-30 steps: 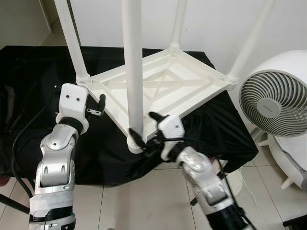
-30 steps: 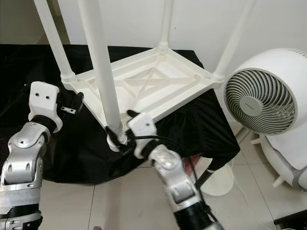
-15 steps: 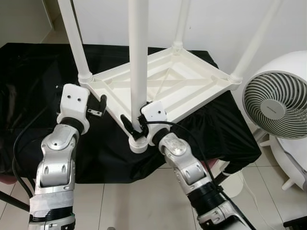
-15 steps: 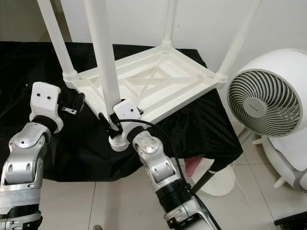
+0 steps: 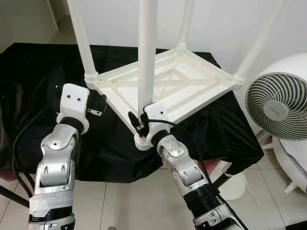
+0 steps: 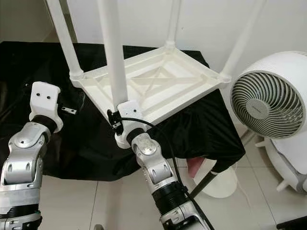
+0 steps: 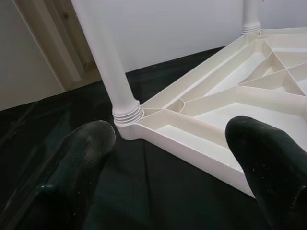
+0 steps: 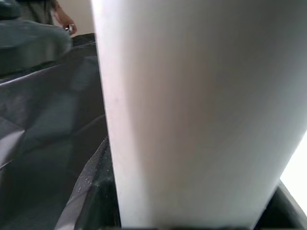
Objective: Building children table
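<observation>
White ribbed tabletop (image 5: 192, 86) upside down; right end effector (image 5: 139, 123) clamps near leg (image 5: 146, 57); left end effector (image 7: 172, 158) spread, empty.

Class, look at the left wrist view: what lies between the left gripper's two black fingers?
Between the left gripper's spread fingers lie black cloth and the upturned white table's corner with its leg.

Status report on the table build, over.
Right gripper clamped on the near table leg, low by its socket. Left gripper open at the upturned tabletop edge, holding nothing. All four legs standing. White fan close on the right.
</observation>
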Controlling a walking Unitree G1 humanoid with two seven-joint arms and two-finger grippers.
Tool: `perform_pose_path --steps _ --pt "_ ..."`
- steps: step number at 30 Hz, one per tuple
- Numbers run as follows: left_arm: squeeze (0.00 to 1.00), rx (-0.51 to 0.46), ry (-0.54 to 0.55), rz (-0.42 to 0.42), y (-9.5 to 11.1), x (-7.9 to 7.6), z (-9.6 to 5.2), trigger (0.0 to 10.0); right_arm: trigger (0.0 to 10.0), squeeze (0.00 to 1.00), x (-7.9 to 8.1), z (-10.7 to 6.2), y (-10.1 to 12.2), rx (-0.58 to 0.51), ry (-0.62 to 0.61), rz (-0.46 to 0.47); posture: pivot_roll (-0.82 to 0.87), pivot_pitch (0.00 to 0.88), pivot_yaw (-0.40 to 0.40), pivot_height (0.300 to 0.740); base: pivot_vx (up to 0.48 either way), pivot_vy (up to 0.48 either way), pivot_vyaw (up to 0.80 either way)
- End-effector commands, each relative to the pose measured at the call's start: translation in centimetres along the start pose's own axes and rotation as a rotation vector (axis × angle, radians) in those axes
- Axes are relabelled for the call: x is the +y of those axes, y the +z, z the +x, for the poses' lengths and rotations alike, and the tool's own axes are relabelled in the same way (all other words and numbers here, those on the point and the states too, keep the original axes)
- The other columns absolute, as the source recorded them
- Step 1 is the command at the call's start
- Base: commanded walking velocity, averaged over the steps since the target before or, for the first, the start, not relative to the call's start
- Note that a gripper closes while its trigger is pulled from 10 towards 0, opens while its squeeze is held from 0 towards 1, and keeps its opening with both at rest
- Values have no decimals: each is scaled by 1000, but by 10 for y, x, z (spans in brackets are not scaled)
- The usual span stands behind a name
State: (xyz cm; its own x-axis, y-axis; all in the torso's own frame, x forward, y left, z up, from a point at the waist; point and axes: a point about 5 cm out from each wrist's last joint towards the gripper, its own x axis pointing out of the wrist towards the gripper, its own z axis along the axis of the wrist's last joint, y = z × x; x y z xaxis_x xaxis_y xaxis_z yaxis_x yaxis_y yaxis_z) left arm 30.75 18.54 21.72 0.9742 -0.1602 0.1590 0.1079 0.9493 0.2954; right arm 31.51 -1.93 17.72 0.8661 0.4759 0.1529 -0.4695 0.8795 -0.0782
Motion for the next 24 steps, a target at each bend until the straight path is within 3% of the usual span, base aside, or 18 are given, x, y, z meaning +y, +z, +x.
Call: perform_pose_path --steps 1,4,7,9,15,21,22,23,24 --pt "0 -4 66 -5 1 2 2 10000 0 0 -16 -11 -14 54 -68 23 14 84 -5 740 0 0 0" --pt "0 -7 64 -7 1 2 3 10000 0 0 -13 -12 -13 46 -25 27 14 84 -5 740 0 0 0" --pt "0 -12 54 -3 3 2 5 10000 0 0 -1 -24 -7 5 164 21 12 84 -3 740 0 0 0" --pt "0 -13 51 0 4 2 6 10000 0 0 -1 -28 -6 1 194 22 10 83 -3 740 0 0 0" --pt "0 -4 51 8 5 5 13 10000 0 0 -5 -43 0 -9 304 8 4 86 -5 740 0 0 0" --pt "0 37 155 -6 8 28 31 10000 0 0 -18 -62 9 -7 440 -9 -8 90 7 740 0 0 0" --pt "204 39 177 -7 10 33 33 10000 0 0 -19 -66 10 -2 470 -12 -7 89 7 740 0 0 0" --pt "204 39 177 -7 10 33 33 10000 0 0 -19 -66 10 -2 470 -12 -7 89 7 740 0 0 0" --pt "1000 46 206 -16 11 41 35 10000 0 0 -20 -70 11 5 509 -19 -7 89 9 740 0 0 0"
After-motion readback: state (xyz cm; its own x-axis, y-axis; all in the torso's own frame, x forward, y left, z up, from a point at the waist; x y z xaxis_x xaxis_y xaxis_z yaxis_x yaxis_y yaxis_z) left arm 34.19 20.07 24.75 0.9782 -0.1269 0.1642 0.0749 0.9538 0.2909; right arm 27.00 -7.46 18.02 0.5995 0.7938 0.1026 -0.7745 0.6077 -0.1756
